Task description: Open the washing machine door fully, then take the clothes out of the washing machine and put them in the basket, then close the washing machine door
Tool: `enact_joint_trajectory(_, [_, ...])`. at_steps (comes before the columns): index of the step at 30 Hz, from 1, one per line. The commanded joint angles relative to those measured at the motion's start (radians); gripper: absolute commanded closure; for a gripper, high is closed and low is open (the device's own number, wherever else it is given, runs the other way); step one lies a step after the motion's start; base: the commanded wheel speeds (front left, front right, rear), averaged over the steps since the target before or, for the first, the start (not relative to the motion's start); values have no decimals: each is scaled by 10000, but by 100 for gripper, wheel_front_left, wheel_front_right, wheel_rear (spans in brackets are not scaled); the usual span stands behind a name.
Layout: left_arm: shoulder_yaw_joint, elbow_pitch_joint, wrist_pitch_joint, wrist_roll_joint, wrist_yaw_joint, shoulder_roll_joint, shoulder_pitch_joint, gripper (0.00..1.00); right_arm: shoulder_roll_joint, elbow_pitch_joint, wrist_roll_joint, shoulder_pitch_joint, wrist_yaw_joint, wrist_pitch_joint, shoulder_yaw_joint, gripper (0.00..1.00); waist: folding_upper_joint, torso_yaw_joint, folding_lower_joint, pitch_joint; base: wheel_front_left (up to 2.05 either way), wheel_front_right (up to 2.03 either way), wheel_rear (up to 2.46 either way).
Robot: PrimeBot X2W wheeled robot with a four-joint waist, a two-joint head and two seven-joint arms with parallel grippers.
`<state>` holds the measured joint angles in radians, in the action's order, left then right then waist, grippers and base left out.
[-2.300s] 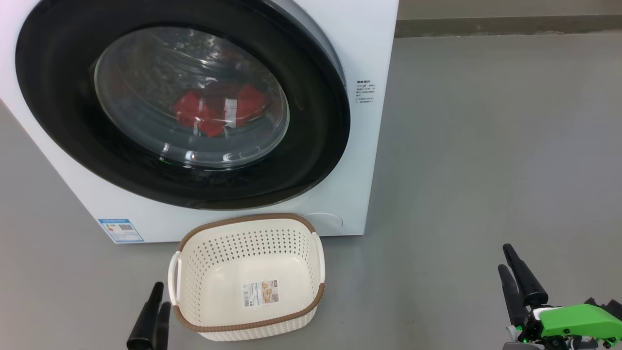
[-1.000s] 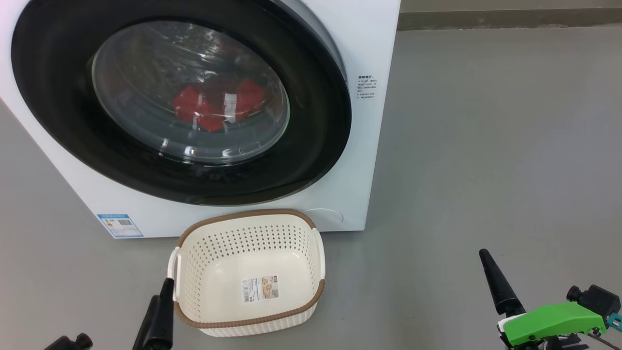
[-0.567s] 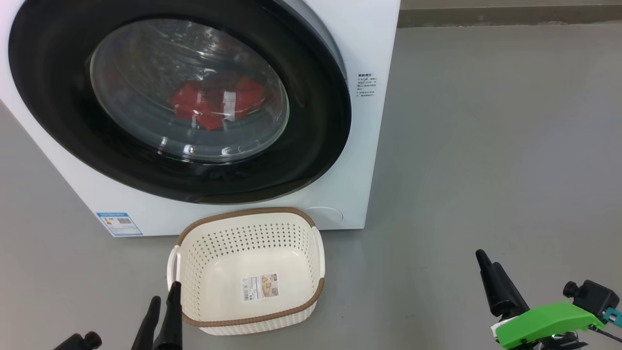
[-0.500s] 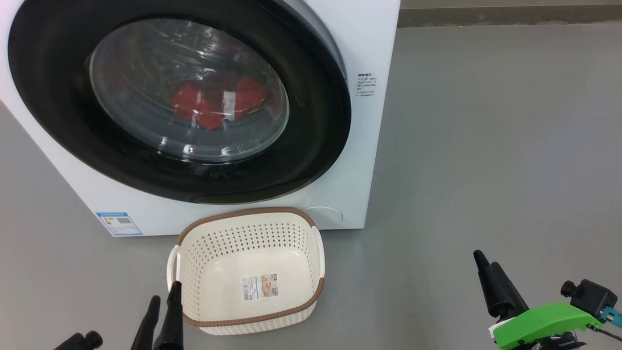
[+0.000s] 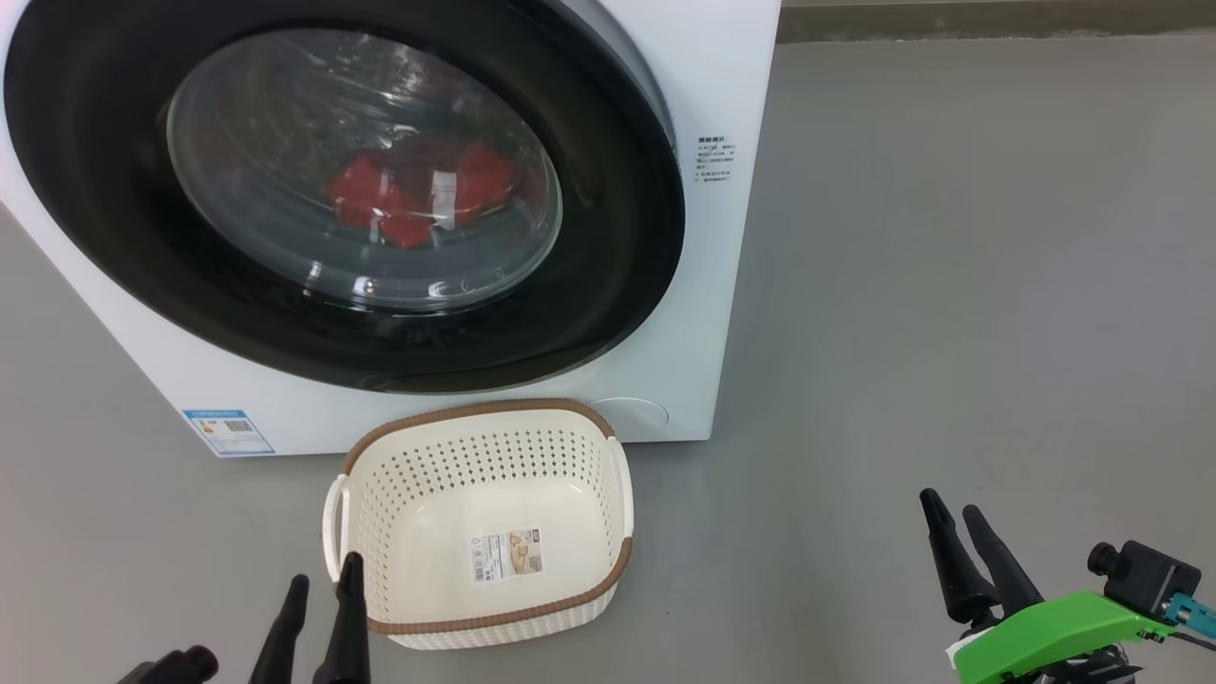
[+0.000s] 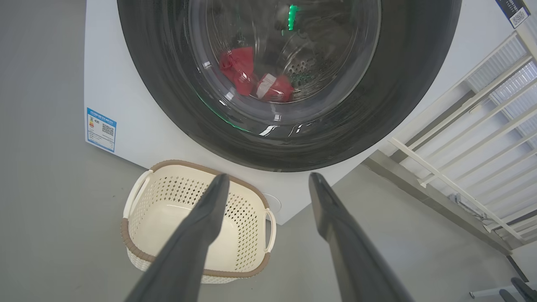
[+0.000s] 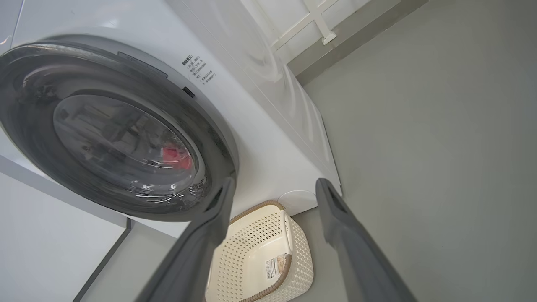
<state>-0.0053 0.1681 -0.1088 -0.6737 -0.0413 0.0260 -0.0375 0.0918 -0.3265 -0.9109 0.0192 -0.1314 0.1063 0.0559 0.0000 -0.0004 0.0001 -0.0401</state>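
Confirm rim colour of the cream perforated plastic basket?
Brown, woven-look basket rim; clearest in head view.

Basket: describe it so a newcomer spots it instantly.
Find the big white washing machine on the grey floor. Just below its round black-rimmed door, the basket sits on the floor. Unlike the machine, it is small, cream, perforated and brown-rimmed, with a paper label on its bottom.

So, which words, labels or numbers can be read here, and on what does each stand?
None can be read as words.
Blue sticker, low on the washing machine front: QR code, print too small.
Printed lines right of the washing machine door: too small.
Paper label on the basket bottom: barcode, print blurred.
Dark sticker, top right in left wrist view: too small.
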Motion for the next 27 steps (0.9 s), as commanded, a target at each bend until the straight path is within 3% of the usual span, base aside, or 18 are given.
enact_joint_trajectory(1, [145, -358, -174, 457, 91, 179, 106, 0, 205, 278, 354, 231, 5, 195, 217, 0, 0, -4, 0, -14, 0, 0, 0])
enact_joint_trajectory(27, [-13, -660, -907, 3436, 333, 213, -107, 0, 306, 328, 2664, 139, 6, 930, 408, 0, 0, -129, 0, -106, 0, 0, 0])
